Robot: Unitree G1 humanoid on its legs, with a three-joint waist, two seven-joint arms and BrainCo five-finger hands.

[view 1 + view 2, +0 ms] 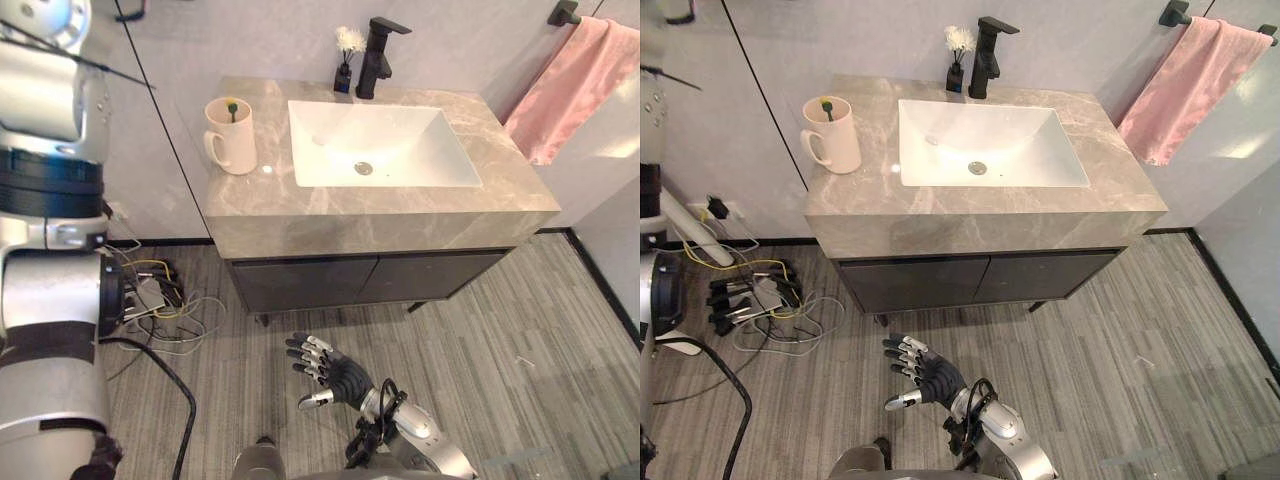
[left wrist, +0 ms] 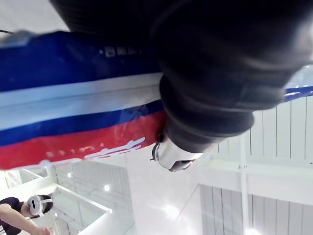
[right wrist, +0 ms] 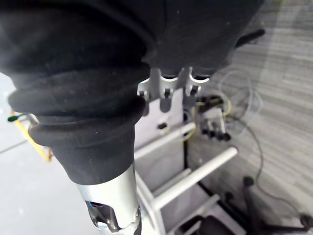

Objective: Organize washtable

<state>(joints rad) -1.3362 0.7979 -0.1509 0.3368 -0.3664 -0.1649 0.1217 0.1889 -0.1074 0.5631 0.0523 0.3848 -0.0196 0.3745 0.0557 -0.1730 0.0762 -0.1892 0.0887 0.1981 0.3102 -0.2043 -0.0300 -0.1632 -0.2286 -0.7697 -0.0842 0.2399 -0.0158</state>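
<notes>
1. Your right robot hand (image 1: 325, 368) hangs at the bottom centre of the left eye view, over the grey plank floor (image 1: 500, 340) and below the table's front edge. Its fingers are spread wide and hold nothing.
2. Your left robot hand (image 2: 220, 73) shows as a dark ribbed cover in the left wrist view. It holds a blue, white and red pack.
3. The other things to tidy stand on the grey marble table (image 1: 250, 215). A cream ceramic mug (image 1: 232, 145) holding a green-tipped toothbrush (image 1: 232, 107) sits upper left, beside the white rectangular basin (image 1: 400, 150). A small dark vase of white flowers (image 1: 344, 75) stands just beside the black faucet (image 1: 377, 55) at top centre.
4. Lift the right robot hand well above the table's edge before reaching in, so it does not catch the rim.
5. If you start with the mug, come at its side, wrap the body and keep it upright so the toothbrush stays in.
</notes>
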